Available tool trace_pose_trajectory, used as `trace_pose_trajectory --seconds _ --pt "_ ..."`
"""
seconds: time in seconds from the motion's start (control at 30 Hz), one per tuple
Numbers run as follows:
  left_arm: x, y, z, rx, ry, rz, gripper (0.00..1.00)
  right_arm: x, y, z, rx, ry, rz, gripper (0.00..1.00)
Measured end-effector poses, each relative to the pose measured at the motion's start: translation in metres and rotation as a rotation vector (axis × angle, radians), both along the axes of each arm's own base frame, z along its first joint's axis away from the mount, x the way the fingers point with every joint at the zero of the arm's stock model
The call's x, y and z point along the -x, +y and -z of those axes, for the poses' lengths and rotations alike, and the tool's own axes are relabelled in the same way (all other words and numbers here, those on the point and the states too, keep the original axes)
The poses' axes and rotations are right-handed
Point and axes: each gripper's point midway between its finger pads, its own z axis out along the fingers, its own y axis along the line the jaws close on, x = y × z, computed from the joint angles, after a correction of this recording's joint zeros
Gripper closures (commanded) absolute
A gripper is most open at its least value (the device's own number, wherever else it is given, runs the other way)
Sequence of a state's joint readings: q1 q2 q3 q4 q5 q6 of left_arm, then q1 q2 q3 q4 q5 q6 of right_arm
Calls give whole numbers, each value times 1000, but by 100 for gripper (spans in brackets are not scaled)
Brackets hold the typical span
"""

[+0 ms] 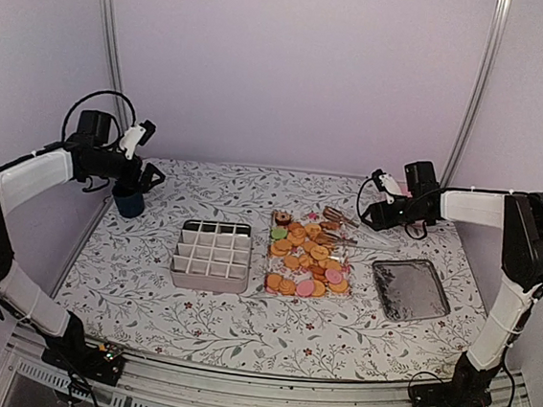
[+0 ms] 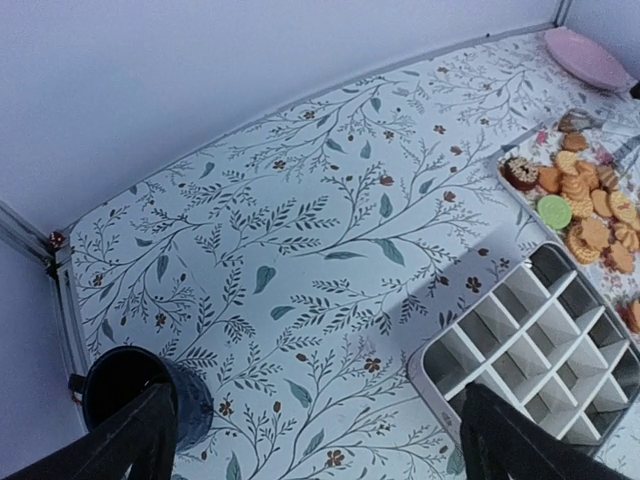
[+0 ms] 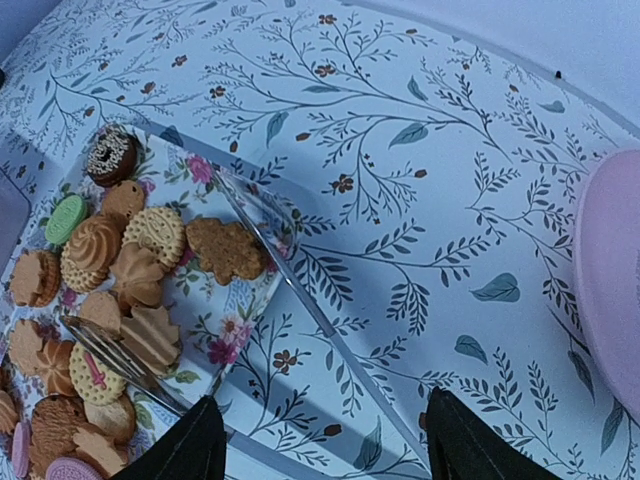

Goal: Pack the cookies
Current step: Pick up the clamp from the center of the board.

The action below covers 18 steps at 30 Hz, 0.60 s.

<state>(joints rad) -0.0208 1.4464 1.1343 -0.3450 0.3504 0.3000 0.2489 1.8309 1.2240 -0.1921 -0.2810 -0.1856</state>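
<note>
The cookies (image 1: 309,256) lie heaped on a floral rectangular tray (image 1: 278,225) at table centre; most are orange-tan, a few pink, one green (image 3: 65,218), one dark chocolate ring (image 3: 110,152). A white compartment box (image 1: 212,254) stands left of the tray, its cells empty where visible. My left gripper (image 1: 141,178) is open and empty, above the table beside a dark blue cup (image 1: 128,199). My right gripper (image 1: 372,213) is open and empty, just right of the tray's far end, over metal tongs (image 3: 286,281). The cookies (image 2: 590,215) and the box (image 2: 540,350) also show in the left wrist view.
A shiny metal tray (image 1: 410,289) lies right of the cookies. A pink plate (image 3: 610,270) sits at the back right, also in the left wrist view (image 2: 590,55). The cup (image 2: 140,395) is by my left finger. Walls enclose the back and sides.
</note>
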Motion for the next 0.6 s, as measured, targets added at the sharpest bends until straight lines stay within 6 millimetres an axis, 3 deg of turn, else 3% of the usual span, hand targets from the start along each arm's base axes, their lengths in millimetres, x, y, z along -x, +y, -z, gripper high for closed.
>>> trace_pose_trajectory --seconds 0.13,0.33,0.6 --pt "11 -29 8 -30 28 93 1 -4 -3 19 40 43 7 38" --pt "27 -63 21 -47 90 214 2 -18 -1 23 56 48 6 44" --pt "34 -78 27 -37 143 275 3 -18 4 46 72 120 -45 50"
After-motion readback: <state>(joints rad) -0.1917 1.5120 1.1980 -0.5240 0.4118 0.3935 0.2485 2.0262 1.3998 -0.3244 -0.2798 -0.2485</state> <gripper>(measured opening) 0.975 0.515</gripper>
